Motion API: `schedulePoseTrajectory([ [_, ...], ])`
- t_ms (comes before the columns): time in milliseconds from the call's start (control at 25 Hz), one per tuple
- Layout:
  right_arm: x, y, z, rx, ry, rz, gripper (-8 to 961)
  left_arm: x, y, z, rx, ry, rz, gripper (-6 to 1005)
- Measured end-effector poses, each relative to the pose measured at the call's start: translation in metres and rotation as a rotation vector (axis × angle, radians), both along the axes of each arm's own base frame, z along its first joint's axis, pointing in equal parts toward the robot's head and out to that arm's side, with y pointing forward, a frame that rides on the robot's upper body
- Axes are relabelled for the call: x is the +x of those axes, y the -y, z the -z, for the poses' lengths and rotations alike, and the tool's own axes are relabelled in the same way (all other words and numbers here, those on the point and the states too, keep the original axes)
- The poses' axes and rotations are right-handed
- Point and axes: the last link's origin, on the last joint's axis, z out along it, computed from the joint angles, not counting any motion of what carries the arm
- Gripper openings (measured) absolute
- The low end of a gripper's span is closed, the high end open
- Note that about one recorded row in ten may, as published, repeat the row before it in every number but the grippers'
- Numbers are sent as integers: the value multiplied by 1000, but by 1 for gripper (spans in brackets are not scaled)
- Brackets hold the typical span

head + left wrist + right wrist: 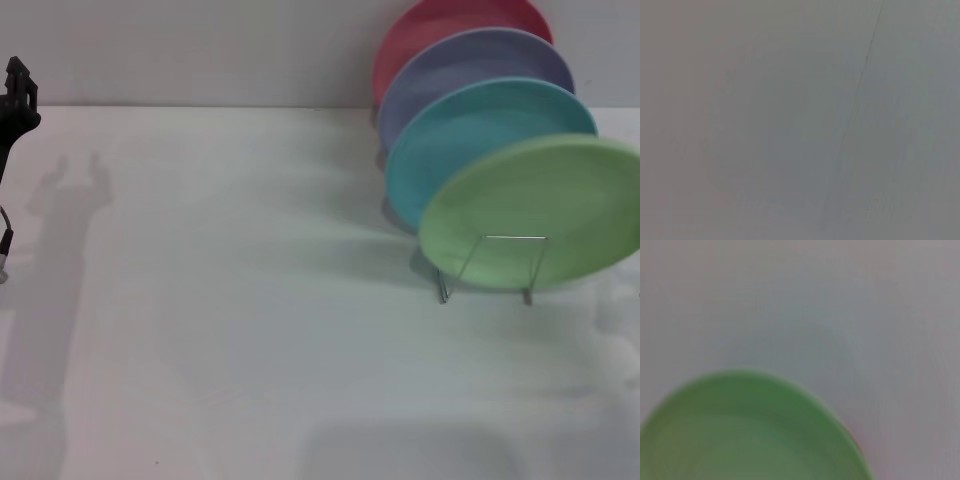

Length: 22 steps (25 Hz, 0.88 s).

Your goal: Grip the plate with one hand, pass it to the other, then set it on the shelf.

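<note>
Far left, at the edge of the head view: left gripper (14, 85), black, raised above the table (250, 330). Partly open. Nothing near it and nothing seen in its hold; only blank grey before its wrist camera.

Well off to that gripper's right: the shelf (497, 262), thin silvery wire bent into upright loops, and leaning in its front slot the plate (540, 215), light green, round, smooth plastic with a shallow rim. Behind it in a row, overlapping: a sky-blue plate (470, 140), a lavender plate (450, 75) and a red plate (430, 30), all alike in shape.

Right gripper nowhere in view, so no telling whether released or grasping; green rim (745, 430) close before its wrist camera.

Judged to be the setting-down step, nearly done. To do it well: seat the rim fully between the wires, check the lean against the sky-blue neighbour, let go gently, back away straight. Slick plastic on thin rod, likely to slide or roll if nudged.
</note>
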Motion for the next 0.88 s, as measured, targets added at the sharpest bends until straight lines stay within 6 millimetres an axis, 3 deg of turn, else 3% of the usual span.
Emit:
schedulePoseTrajectory([
  [280, 0, 3, -1, -5, -15, -7, 143, -2, 2, -1, 4, 3, -4, 408],
  [400, -5, 13, -3, 1, -53, -55, 182, -2, 3, -1, 6, 6, -2, 408],
  [520, -20, 39, -13, 34, -176, -187, 222, -2, 4, -1, 7, 7, -4, 408],
  [560, -29, 62, -24, 97, -246, -276, 235, -3, 5, -2, 10, 8, -5, 408],
  [720, -31, 81, -42, 239, -286, -317, 232, -2, 5, -4, 24, 9, 2, 409],
  [760, -23, 77, -53, 292, -309, -287, 231, -3, 7, -5, 38, 5, 8, 416],
  [880, -15, 67, -61, 311, -337, -249, 285, -2, 9, -5, 53, -4, 24, 436],
])
